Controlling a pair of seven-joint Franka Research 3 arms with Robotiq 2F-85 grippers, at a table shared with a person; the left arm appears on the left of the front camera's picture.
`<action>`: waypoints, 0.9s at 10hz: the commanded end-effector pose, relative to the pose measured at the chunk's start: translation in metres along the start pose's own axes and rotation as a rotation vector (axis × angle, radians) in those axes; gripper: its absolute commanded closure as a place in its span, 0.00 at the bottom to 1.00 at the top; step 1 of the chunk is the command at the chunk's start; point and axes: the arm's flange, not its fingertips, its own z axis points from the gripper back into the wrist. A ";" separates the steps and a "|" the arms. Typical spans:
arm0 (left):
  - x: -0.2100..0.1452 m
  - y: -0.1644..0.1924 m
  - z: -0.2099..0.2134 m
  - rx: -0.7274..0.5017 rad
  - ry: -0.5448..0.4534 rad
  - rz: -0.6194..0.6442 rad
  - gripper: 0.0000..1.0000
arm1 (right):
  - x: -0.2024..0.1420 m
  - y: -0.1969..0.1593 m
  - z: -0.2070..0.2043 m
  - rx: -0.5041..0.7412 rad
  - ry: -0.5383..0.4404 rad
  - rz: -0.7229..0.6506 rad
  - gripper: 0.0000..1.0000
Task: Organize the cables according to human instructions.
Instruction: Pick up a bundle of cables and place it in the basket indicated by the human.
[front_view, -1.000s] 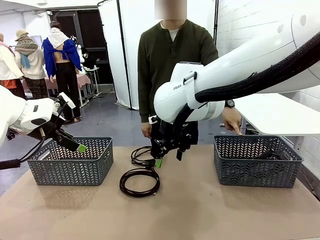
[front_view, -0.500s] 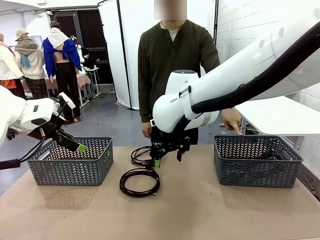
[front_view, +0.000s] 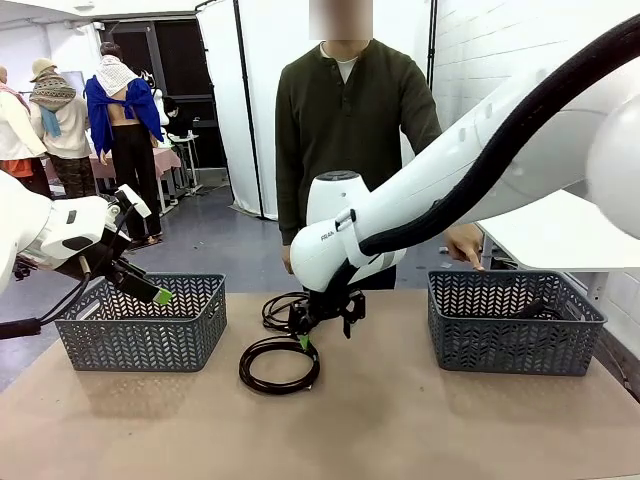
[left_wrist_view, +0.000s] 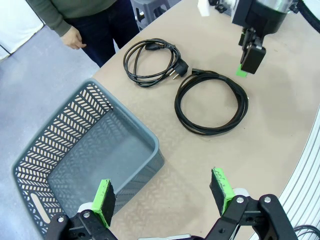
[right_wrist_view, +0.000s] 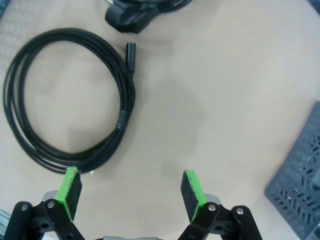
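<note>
Two coiled black cables lie mid-table: a near coil and a far coil with its plug. My right gripper hangs open just above the table beside the near coil's right edge, holding nothing. My left gripper is open and empty above the left basket. A dark cord shows inside the right basket. The person's hand points down at that basket.
The person stands at the far edge, the other hand hanging near the far coil. Bare tabletop stretches between the baskets and toward the front edge.
My right arm has swung left and lower, bringing its open gripper down closer to the coils. The left arm, the cables and the pointing hand have stayed put.
</note>
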 end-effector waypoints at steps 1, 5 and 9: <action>-0.001 0.001 -0.001 0.001 -0.003 0.018 0.00 | 0.014 0.007 -0.013 -0.039 -0.009 -0.029 0.00; -0.001 0.001 -0.001 0.001 -0.003 0.018 0.00 | 0.018 0.008 -0.038 -0.059 -0.014 -0.020 0.00; -0.001 0.001 -0.001 0.001 -0.003 0.018 0.00 | 0.027 0.010 -0.050 -0.071 -0.026 -0.005 0.00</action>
